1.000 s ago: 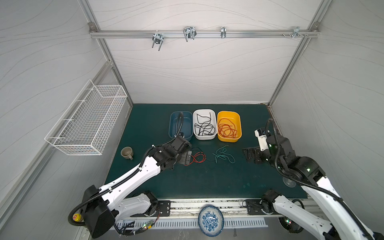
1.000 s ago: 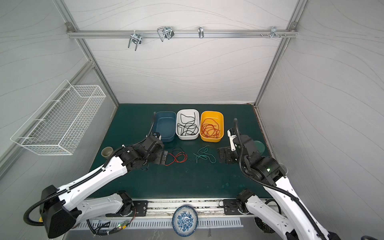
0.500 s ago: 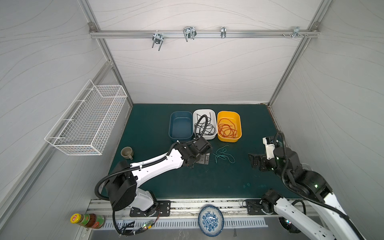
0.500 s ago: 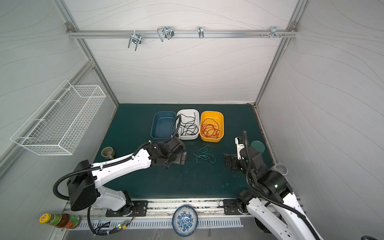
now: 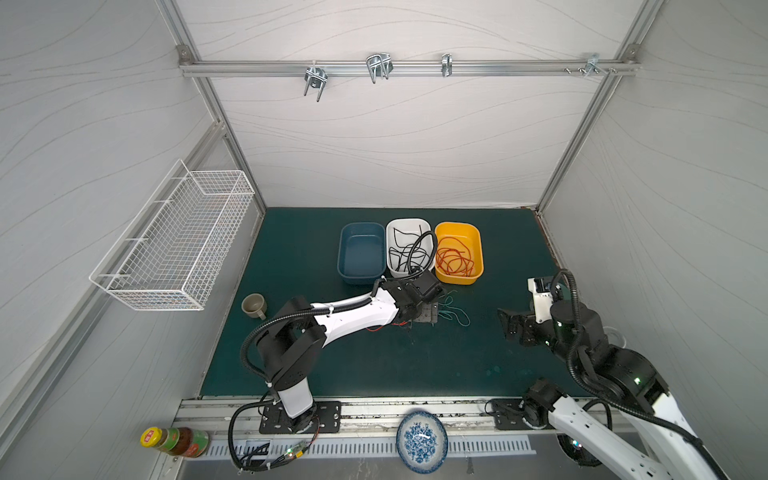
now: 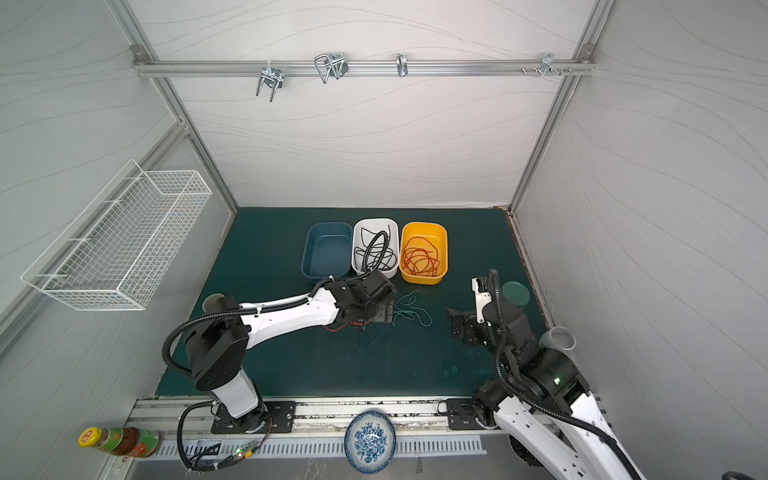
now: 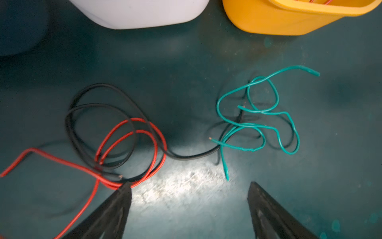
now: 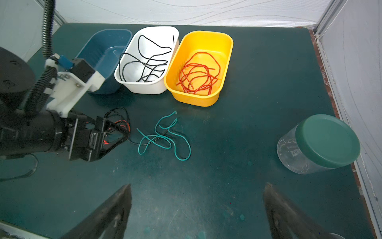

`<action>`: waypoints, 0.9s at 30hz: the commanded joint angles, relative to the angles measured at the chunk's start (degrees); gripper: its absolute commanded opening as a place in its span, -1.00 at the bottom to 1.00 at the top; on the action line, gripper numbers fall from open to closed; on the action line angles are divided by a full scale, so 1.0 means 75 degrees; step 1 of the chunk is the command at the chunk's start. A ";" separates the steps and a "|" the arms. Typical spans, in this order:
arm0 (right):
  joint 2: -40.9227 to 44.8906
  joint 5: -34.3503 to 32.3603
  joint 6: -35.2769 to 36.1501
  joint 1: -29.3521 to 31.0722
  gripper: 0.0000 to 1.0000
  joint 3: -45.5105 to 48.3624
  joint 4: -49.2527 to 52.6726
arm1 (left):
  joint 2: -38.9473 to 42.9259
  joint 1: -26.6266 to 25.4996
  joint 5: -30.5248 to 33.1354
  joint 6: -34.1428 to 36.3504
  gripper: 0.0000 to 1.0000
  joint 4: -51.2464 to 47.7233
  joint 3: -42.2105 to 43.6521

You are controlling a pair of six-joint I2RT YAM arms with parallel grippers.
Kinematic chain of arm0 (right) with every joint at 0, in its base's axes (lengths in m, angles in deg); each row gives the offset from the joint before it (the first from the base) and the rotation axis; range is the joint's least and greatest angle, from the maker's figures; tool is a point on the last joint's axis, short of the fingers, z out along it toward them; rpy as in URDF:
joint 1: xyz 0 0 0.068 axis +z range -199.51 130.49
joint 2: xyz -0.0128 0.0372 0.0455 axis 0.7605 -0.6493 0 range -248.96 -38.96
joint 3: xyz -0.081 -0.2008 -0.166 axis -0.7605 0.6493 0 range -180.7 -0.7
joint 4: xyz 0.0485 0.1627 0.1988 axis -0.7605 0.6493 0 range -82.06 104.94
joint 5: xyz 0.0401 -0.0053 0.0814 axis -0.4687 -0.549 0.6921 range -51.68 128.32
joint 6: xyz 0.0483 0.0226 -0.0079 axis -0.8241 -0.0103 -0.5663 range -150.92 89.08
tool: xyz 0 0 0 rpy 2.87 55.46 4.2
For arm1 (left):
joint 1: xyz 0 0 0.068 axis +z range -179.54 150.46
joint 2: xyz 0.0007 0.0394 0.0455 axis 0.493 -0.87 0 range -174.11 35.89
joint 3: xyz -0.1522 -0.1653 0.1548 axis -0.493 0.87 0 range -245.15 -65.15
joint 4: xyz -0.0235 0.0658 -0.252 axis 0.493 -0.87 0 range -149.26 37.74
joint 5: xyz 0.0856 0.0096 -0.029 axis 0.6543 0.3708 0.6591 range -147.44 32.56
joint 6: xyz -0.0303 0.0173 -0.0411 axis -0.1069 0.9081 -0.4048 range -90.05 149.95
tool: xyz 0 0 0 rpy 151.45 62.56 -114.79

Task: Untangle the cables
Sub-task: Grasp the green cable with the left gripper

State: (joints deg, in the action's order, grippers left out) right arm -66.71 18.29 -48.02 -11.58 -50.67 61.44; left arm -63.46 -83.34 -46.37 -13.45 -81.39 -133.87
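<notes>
I am hovering my left gripper point(image 7: 189, 185), fingers wide apart, just in front of the thin red and black cables point(image 7: 138, 131), nearer than my wide-apart right gripper point(image 8: 197, 185).

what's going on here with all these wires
Wires are being untangled and sorted by colour. The white tub holds black cables, the yellow tub red ones, and the blue tub looks empty. The left gripper, jaws open, is low over the mat by a black cable and a red cable looped together; the black one runs on into the teal cables. The right gripper hangs open off to the side, holding nothing.
</notes>
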 commanded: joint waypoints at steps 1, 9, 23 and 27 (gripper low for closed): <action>0.0181 -0.0223 0.0051 0.0126 0.98 0.0042 -0.0096 | -0.0332 -0.0050 -0.0019 -0.0346 0.75 0.0275 -0.0519; 0.0186 -0.0235 0.0082 0.0216 0.98 0.0042 -0.0092 | -0.1032 -0.0084 -0.0315 -0.0577 0.54 0.0567 -0.0865; 0.0228 -0.0118 0.0129 0.0215 0.98 0.0064 -0.0137 | -0.1710 -0.0086 -0.0392 -0.0721 0.17 0.0765 -0.1151; 0.0257 -0.0107 0.0144 0.0214 0.98 0.0075 -0.0153 | -0.1864 -0.0083 -0.0399 -0.0753 0.04 0.0778 -0.1248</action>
State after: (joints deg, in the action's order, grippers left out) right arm -65.66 17.57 -47.80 -10.31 -50.48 61.09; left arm -75.74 -83.76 -49.58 -18.26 -76.71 -140.85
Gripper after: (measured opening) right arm 0.989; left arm 0.524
